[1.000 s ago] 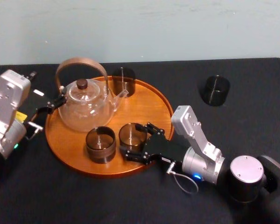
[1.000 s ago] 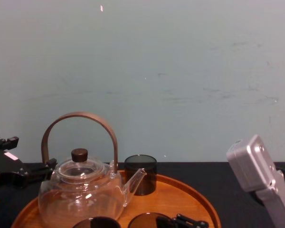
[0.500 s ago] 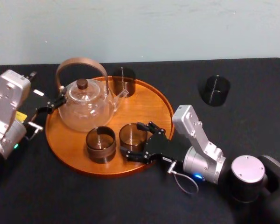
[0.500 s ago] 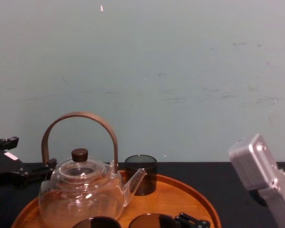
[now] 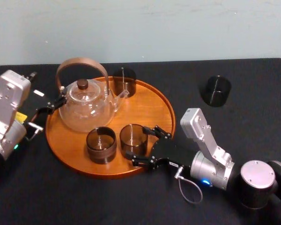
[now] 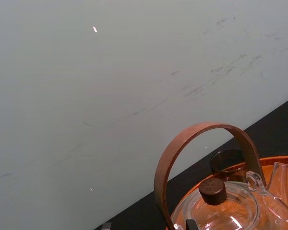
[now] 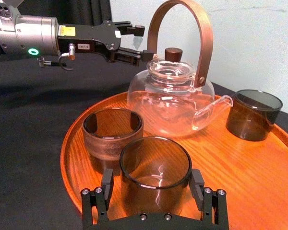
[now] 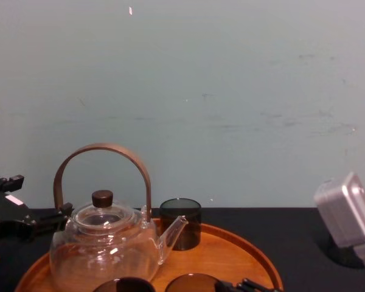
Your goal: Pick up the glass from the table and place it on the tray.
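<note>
Dark glass [image 5: 132, 136] on tray [image 5: 147, 105], between spread right gripper [image 5: 140, 146] fingers [image 7: 107, 181], left gripper [image 5: 50, 106] beside teapot [image 5: 86, 110]

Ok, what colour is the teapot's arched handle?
Reddish-brown, like wood. The teapot handle shows best in the right wrist view.

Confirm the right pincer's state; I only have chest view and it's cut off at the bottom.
Observer: Right pincer is open, straddling the front glass without clamping it.
Operator: Glass on the tray?
Observer: Yes, upright on the tray, beside a second glass.
Operator: Left arm?
Observer: Right wrist view shows the left pincer open, beside the teapot handle.
</note>
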### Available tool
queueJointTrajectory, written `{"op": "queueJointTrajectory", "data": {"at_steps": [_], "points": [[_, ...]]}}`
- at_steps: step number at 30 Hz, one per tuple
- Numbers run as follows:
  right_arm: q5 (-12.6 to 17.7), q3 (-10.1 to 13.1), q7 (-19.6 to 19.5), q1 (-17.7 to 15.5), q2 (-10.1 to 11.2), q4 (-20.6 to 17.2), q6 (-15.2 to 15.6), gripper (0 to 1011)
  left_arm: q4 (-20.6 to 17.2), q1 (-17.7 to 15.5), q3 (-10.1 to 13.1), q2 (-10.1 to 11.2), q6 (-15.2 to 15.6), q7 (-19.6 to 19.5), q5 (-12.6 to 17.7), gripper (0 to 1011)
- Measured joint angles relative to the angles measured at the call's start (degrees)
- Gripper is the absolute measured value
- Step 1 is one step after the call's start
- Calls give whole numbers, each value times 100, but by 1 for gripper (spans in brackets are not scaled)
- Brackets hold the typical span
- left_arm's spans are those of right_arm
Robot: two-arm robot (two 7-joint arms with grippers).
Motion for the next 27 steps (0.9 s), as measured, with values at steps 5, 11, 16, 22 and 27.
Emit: {"op": "queueJointTrajectory", "data": {"at_steps": [5,11,16,22,27], "points": [[24,14,-7,-120,95,-128,25,1002,0,0,0,0,0,0,0,1010],[11,74,-103,-379,275,-384,-5,1002,0,0,0,0,0,0,0,1009],[18,251,-272,-651,425,-628,-75,1002,0,0,0,0,0,0,0,1009],[-50,561,-602,-1029,603,-929,-148,1002,0,0,0,0,0,0,0,1009],[-10,829,-749,-1253,662,-1000,-211,1002,0,0,0,0,0,0,0,1009]]}}
